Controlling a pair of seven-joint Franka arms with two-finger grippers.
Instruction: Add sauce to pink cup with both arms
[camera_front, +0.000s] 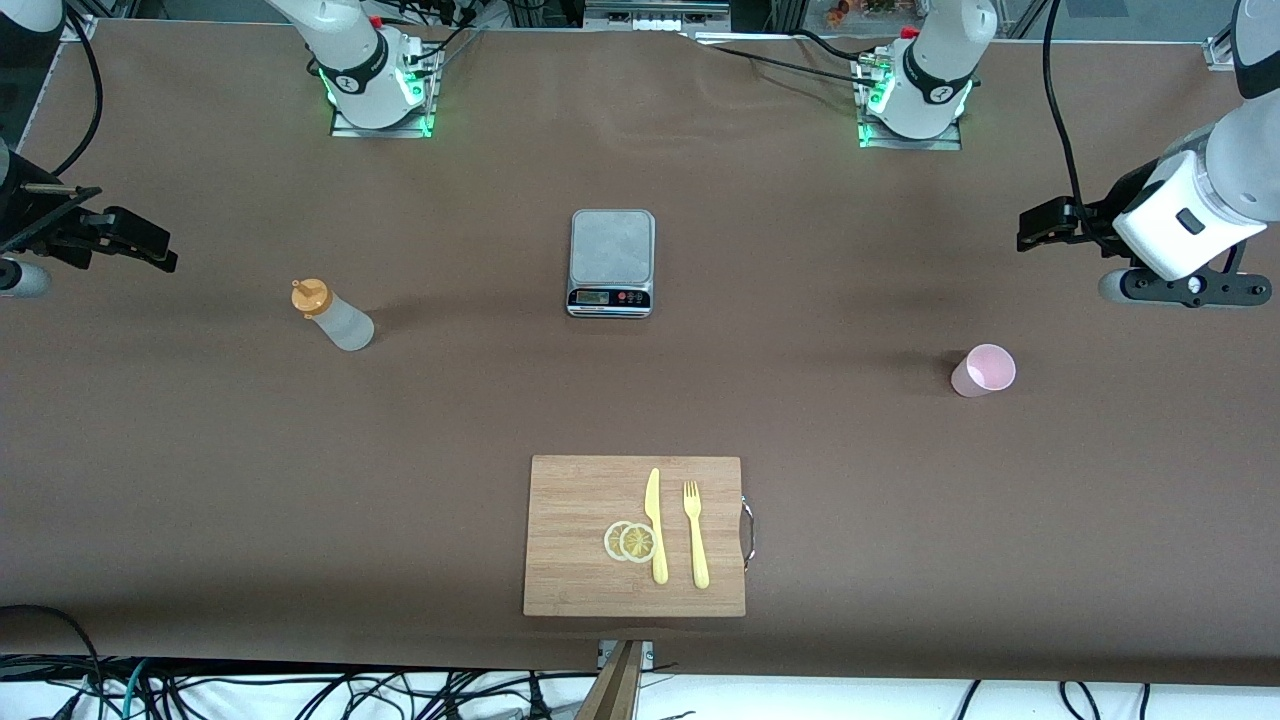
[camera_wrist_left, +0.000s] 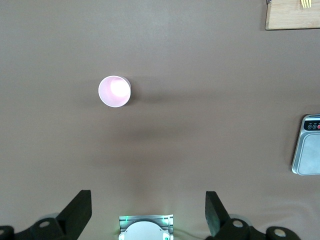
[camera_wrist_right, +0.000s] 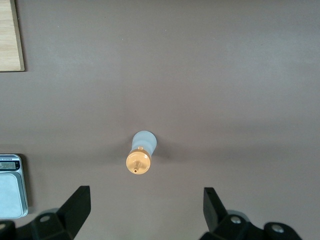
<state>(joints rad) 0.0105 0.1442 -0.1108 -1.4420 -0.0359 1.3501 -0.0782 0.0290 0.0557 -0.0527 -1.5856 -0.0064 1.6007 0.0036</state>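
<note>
Front view: scale (camera_front: 611, 262) display unreadable; sauce (camera_front: 335, 315) and pink cup (camera_front: 984, 370) unlabelled

You had even, bright overhead light on brown table (camera_front: 200, 480). Soft shadows fell beside sauce bottle (camera_front: 335, 315) and pink cup (camera_front: 984, 370). Cup interior glared white in left wrist view. All views were sharp; base lights glowed green.

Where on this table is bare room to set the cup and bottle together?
Bare cloth lies between the kitchen scale and cutting board, and widely between the sauce bottle and scale, and the scale and pink cup. Only the board is crowded: knife, fork, lemon slices.
</note>
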